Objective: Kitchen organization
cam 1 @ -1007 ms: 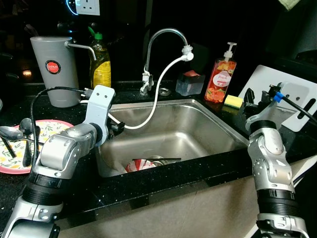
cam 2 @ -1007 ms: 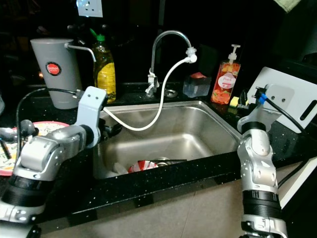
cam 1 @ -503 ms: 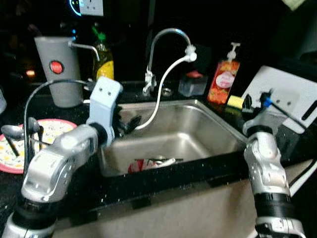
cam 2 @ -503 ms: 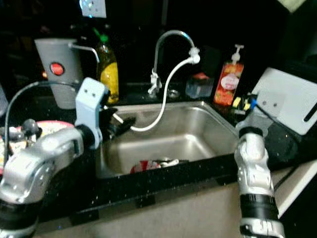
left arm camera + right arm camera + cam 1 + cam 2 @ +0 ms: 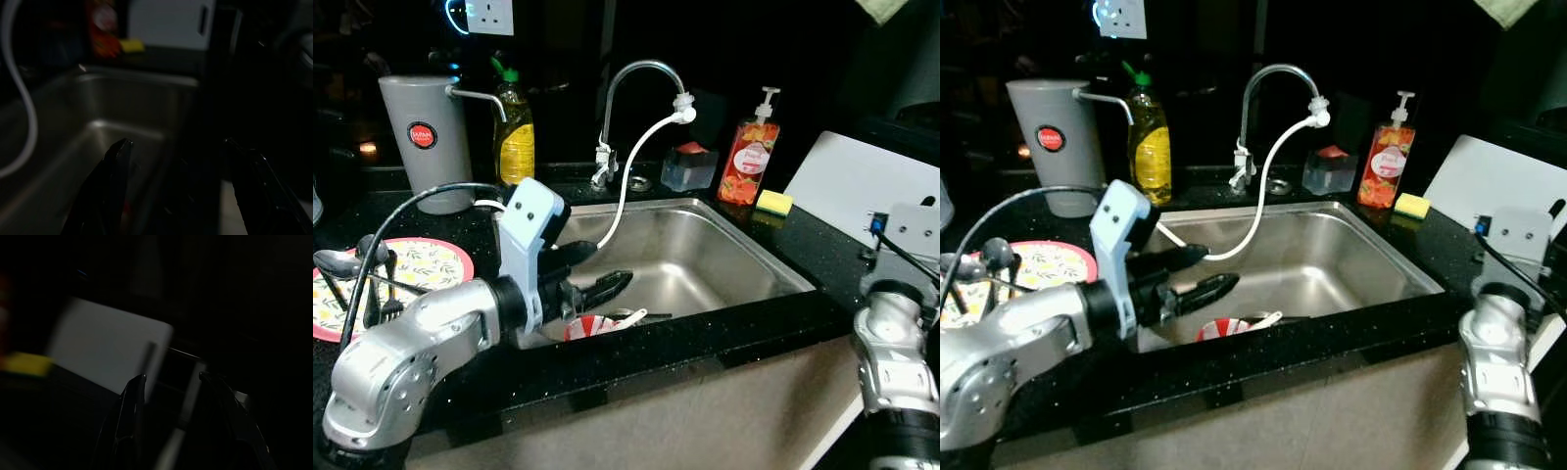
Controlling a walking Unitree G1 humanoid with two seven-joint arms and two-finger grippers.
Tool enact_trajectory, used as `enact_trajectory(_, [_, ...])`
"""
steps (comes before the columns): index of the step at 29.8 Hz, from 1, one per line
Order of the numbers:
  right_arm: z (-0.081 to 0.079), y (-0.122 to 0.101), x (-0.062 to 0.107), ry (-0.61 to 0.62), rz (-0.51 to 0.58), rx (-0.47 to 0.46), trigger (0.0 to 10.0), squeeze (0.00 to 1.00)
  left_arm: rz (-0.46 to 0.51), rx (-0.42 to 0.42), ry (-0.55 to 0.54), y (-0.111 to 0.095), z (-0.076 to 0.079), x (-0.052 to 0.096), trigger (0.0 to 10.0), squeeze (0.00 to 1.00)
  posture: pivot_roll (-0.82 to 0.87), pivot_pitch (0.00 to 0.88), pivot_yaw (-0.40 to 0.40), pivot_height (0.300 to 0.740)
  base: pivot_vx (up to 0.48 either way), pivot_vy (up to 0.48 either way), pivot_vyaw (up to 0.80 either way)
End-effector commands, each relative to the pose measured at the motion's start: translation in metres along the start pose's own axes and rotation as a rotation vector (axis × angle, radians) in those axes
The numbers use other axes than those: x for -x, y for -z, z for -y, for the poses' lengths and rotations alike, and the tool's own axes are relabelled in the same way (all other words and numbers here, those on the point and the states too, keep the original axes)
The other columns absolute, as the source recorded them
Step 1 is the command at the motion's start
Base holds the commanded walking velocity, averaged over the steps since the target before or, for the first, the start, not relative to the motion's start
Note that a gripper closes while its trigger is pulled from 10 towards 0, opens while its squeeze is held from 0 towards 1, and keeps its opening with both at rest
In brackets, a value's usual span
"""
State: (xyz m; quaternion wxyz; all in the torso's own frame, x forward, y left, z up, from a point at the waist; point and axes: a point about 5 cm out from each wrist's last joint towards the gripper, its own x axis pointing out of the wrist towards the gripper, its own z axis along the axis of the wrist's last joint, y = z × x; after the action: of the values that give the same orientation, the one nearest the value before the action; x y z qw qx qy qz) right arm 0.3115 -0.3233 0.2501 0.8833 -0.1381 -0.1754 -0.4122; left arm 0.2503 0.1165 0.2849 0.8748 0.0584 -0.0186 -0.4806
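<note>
A steel sink [image 5: 705,255] is set in the black counter. At its front left lies a red-and-white dish [image 5: 579,328] with a pale utensil [image 5: 632,316] resting on it. My left gripper [image 5: 597,269] hovers open just above that dish, nothing between its fingers. In the left wrist view the left gripper [image 5: 176,144] looks across the basin [image 5: 112,107]. My right arm [image 5: 896,313] stands off the counter's right end. In the right wrist view the right gripper [image 5: 171,379] is open and empty, facing the white cutting board [image 5: 107,342].
A patterned plate [image 5: 435,262] holding spoons [image 5: 333,259] lies on the left. At the back stand a grey dispenser [image 5: 423,137], a yellow bottle [image 5: 515,137], the faucet [image 5: 636,70] with a white hose [image 5: 631,166], a red soap pump [image 5: 748,162] and a sponge [image 5: 773,203].
My left gripper has swung from the sink's left rim up over the dish. My right arm has drawn back from the cutting board towards the counter's right end.
</note>
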Motion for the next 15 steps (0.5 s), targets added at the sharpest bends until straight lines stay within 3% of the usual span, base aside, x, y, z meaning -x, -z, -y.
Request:
enact_trajectory(1, [0.012,0.012,-0.001,0.058,-0.047,0.041,10.0,0.00,-0.042,-0.003,0.084,0.005,0.013,0.000,10.0,0.00,0.06,0.047,-0.074,0.740,0.000,0.000,0.00])
enact_trajectory(4, [0.020,0.018,-0.001,0.090,-0.066,0.069,10.0,0.00,-0.059,-0.013,0.106,0.010,0.019,-0.001,10.0,0.00,0.05,0.045,-0.069,0.740,0.000,0.000,0.00])
enact_trajectory(10, [0.030,0.029,0.003,0.130,-0.094,0.133,10.0,0.00,-0.054,0.019,0.017,0.014,0.007,-0.001,10.0,0.00,0.05,0.047,-0.073,0.740,0.000,0.000,0.00])
enact_trajectory(13, [0.041,0.039,0.006,0.160,-0.123,0.176,10.0,0.00,-0.055,0.030,-0.002,0.016,0.005,-0.001,10.0,0.00,0.05,0.050,-0.075,0.740,0.000,0.000,0.00])
enact_trajectory(15, [0.056,0.055,0.009,0.201,-0.177,0.229,10.0,0.00,-0.054,0.035,-0.025,0.016,0.002,0.001,10.0,0.00,0.04,0.050,-0.076,0.740,0.000,0.000,0.00])
